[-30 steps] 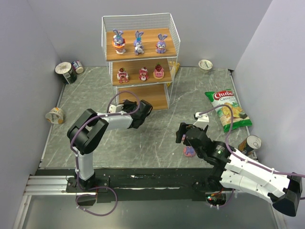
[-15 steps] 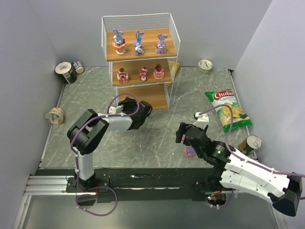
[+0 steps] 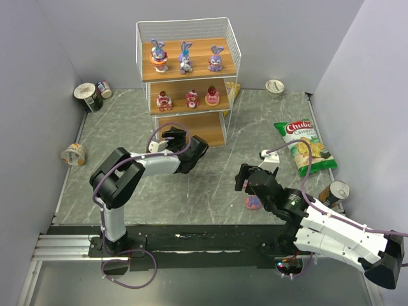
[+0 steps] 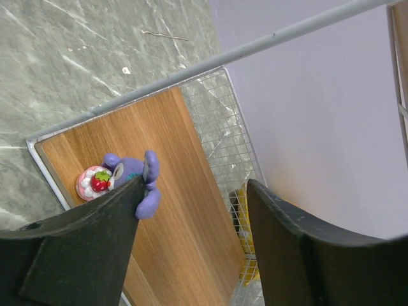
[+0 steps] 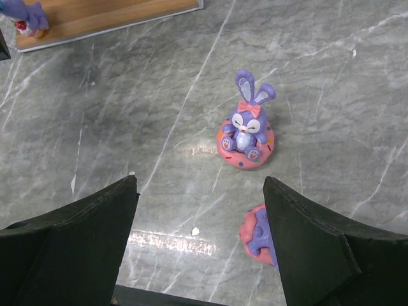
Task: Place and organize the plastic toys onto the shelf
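Observation:
The shelf [image 3: 224, 78] carries three purple bunnies on its top board and three pink-red figures on the middle board. My left gripper [image 3: 180, 139] [image 4: 197, 185] reaches in at the bottom board [image 4: 172, 210], open. A small purple toy [image 4: 121, 182] with a strawberry base lies on that board at my left finger's tip, partly between the fingers. My right gripper [image 3: 245, 176] [image 5: 199, 185] hovers open over the floor. A bunny on a pink doughnut base [image 5: 247, 137] stands ahead of it. Another pink and purple toy [image 5: 258, 234] [image 3: 254, 203] lies beside its right finger.
A green-red chip bag [image 3: 305, 145] lies at the right, with a can [image 3: 335, 191] below it. More cans stand at the left [image 3: 88, 95] [image 3: 75, 154]. A cup [image 3: 275, 85] sits at the back right. A yellow packet [image 4: 245, 229] lies behind the shelf mesh.
My left gripper has opened from shut, leaving the small purple toy on the bottom board. The right arm has not moved.

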Robot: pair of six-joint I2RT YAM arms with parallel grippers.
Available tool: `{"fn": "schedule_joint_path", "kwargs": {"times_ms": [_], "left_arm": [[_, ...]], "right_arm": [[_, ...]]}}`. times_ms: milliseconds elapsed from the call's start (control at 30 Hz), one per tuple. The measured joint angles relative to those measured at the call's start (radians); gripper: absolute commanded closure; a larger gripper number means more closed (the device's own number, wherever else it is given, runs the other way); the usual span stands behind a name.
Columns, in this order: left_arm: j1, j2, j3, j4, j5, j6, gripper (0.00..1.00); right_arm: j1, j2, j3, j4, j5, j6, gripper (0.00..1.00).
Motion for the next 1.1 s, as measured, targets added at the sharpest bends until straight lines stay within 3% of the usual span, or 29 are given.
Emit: {"fn": "schedule_joint_path", "kwargs": {"times_ms": [267,667,1100], "left_arm": [[0.000,-0.009,-0.004,0.020,0.003,0.000,0.22],[0.027,-0.020,-0.062,0.245,0.063,0.052,0.27],[0.028,-0.073,-0.077,0.212,0.071,0.040,0.25]], "right_arm": [[0.000,0.000,0.000,0.002,-0.018,0.000,0.14],[0.000,0.013,0.000,0.006,-0.025,0.000,0.13],[0.000,0.012,0.000,0.012,-0.025,0.000,0.13]]}}
